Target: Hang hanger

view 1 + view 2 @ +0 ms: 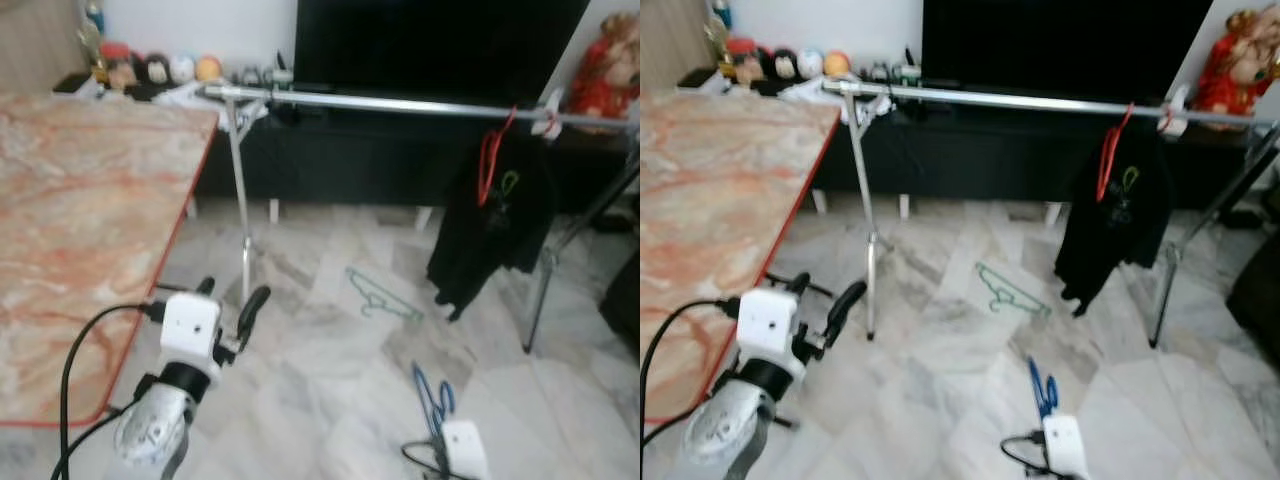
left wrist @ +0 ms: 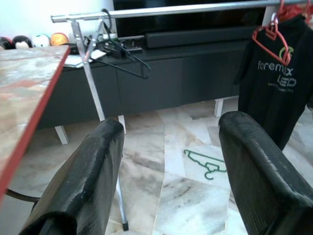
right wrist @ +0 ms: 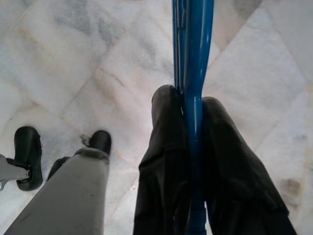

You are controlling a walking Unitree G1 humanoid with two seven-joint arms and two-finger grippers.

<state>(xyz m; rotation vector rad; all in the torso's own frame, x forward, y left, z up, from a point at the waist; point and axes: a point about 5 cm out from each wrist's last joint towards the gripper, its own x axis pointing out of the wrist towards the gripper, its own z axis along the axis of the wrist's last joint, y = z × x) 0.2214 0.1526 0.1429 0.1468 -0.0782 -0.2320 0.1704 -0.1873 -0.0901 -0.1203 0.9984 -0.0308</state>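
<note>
My right gripper (image 3: 190,105) is shut on a blue hanger (image 3: 193,73), held low over the marble floor; the hanger (image 1: 432,395) sticks up from my right wrist at the bottom of the left eye view. A silver rail (image 1: 400,104) spans the room ahead. On its right part hangs a red hanger (image 1: 490,160) carrying a black T-shirt (image 1: 490,230). A green hanger (image 1: 380,297) lies on the floor below the rail. My left gripper (image 1: 232,293) is raised beside the table, open and empty (image 2: 173,132). A black hanger (image 2: 128,58) hangs near the rail's left end.
A marble table with a red edge (image 1: 80,230) fills the left side. The rail's stand legs (image 1: 242,220) (image 1: 545,280) reach the floor. Behind them are a dark cabinet (image 1: 360,160), a large black screen (image 1: 430,45) and small toys (image 1: 160,68). My own leg (image 3: 63,181) is below.
</note>
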